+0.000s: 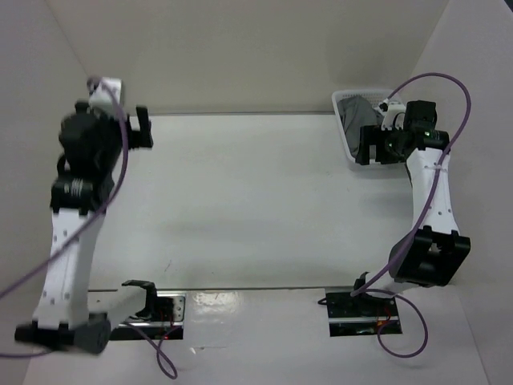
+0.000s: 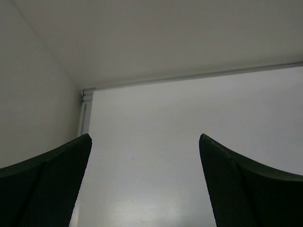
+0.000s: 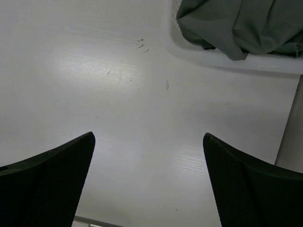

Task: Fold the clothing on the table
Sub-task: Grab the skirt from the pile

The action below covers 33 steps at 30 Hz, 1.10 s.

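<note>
The clothing (image 1: 353, 117), a dark grey crumpled bundle, lies inside a white basket (image 1: 361, 94) at the far right corner of the table (image 1: 240, 200). In the right wrist view the clothing (image 3: 236, 21) fills the top right, behind the basket's white rim (image 3: 222, 57). My right gripper (image 1: 362, 146) hovers just in front of the basket, open and empty; its fingers frame bare table (image 3: 147, 137). My left gripper (image 1: 146, 128) hangs open near the far left corner, with only table between its fingertips (image 2: 144, 137).
White walls enclose the table at the back and both sides; the back left corner post (image 2: 86, 101) shows in the left wrist view. Both arm bases and their cables (image 1: 401, 337) sit at the near edge.
</note>
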Tool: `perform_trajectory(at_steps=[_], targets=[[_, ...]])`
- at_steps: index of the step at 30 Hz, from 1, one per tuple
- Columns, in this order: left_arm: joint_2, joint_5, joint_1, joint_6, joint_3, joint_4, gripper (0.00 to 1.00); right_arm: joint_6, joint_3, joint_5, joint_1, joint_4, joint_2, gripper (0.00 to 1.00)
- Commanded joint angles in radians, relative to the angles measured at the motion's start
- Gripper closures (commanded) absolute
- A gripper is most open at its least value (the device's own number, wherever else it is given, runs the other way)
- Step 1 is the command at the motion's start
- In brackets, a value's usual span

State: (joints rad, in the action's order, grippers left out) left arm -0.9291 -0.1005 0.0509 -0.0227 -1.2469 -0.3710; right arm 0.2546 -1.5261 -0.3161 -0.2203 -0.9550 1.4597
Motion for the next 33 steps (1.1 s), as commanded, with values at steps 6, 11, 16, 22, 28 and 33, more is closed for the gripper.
perform_trajectory(at_steps=[6, 11, 16, 22, 28, 33], targets=[[-0.703, 0.243, -0.129, 0.155, -0.643, -0.751, 0.0, -0.058, -0.152, 0.107, 0.039, 0.265, 0.149, 0.01], [-0.599, 0.295, -0.186, 0.064, -0.346, -0.487, 0.0, -0.115, -0.362, 0.132, 0.048, 0.265, 0.361, 0.01], [-0.427, 0.226, -0.186, 0.038, -0.195, -0.35, 0.0, -0.126, -0.548, 0.193, 0.073, 0.265, 0.574, 0.01], [-0.271, 0.137, -0.195, 0.058, -0.063, -0.306, 0.0, -0.144, -0.729, 0.213, 0.082, 0.265, 0.79, 0.01], [-0.194, 0.099, -0.24, 0.079, -0.008, -0.338, 0.0, -0.144, -0.93, 0.254, 0.093, 0.22, 0.987, 0.06], [-0.136, 0.197, -0.356, 0.089, 0.04, -0.347, 0.0, -0.135, -1.016, 0.295, 0.111, 0.193, 1.103, 0.11]])
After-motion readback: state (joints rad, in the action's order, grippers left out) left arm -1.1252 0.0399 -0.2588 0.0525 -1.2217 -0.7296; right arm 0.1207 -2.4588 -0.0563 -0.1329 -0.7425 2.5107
